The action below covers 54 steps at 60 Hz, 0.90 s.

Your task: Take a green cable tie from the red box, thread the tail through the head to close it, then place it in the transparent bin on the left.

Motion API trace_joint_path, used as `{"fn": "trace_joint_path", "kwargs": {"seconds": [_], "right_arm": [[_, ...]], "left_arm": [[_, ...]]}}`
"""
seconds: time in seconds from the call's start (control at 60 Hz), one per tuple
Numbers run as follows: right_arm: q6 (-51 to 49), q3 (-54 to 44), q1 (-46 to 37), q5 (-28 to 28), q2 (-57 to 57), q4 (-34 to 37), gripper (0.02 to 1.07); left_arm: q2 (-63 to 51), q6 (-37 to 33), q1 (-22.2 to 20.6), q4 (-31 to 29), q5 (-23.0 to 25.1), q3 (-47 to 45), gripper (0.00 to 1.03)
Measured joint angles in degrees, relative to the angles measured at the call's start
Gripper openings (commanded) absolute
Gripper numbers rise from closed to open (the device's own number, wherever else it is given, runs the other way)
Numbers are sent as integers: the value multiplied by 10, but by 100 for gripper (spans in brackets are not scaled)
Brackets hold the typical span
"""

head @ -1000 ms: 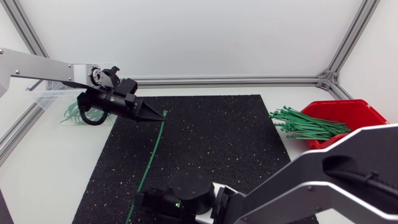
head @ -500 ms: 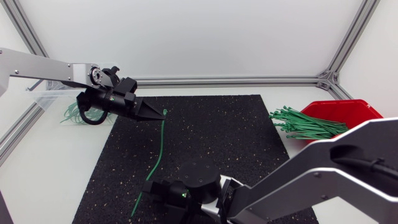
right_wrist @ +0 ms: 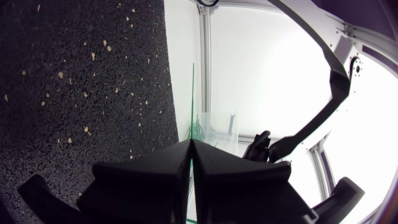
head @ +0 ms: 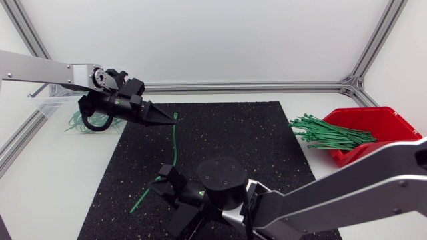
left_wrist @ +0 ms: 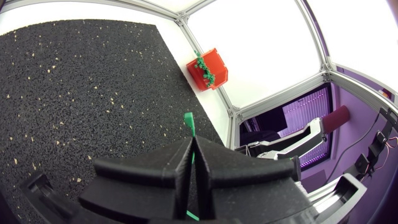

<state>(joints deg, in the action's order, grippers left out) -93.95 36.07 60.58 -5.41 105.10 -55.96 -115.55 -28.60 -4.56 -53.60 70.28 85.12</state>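
green tie [right_wrist: 192,93] pinched in tool [right_wrist: 190,142], black mat [right_wrist: 81,74]

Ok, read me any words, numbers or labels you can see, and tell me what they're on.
None: no text can be read anywhere.
The red box, ties, held tie, mat and bin show no print.
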Motion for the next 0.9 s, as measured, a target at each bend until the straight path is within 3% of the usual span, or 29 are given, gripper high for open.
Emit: {"fn": "trace_joint_path", "kwargs": {"seconds": [0.45,0.667,0.9], "right_arm": [[272,77,-7,39,-57,226,8],[406,98,-21,21,-71,310,8],[557,130,-37,-68,-90,450,8]], "left_arm": [[21,0,0,0,4,-6,4],[23,0,0,0,4,-12,4],[37,0,-1,10,9,-23,4]]}}
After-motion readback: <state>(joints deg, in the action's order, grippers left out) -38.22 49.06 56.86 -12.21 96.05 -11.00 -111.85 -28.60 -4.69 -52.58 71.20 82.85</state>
